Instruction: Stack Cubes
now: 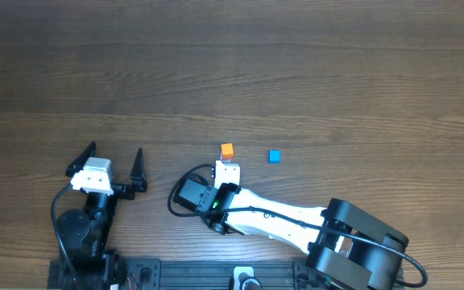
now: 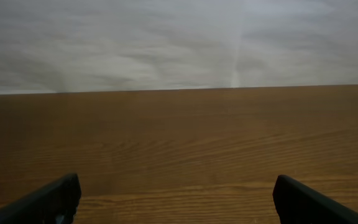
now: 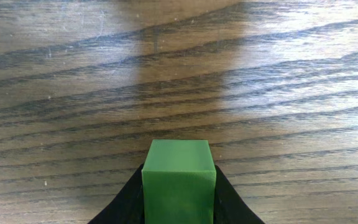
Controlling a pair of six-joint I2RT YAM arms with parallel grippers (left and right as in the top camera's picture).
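A green cube (image 3: 179, 186) sits between the two black fingers of my right gripper (image 3: 179, 177), which is shut on it just above the wooden table (image 3: 179, 74). From above, the right gripper (image 1: 227, 167) is at the table's middle, and a small orange cube (image 1: 227, 151) shows right at its far tip. A blue cube (image 1: 275, 155) lies a short way to the right of the orange one. My left gripper (image 1: 111, 161) is open near the left, with nothing between its fingers (image 2: 48, 202).
The wooden table (image 1: 232, 64) stretches bare beyond the cubes. The right arm (image 1: 296, 225) lies diagonally across the lower right of the top view.
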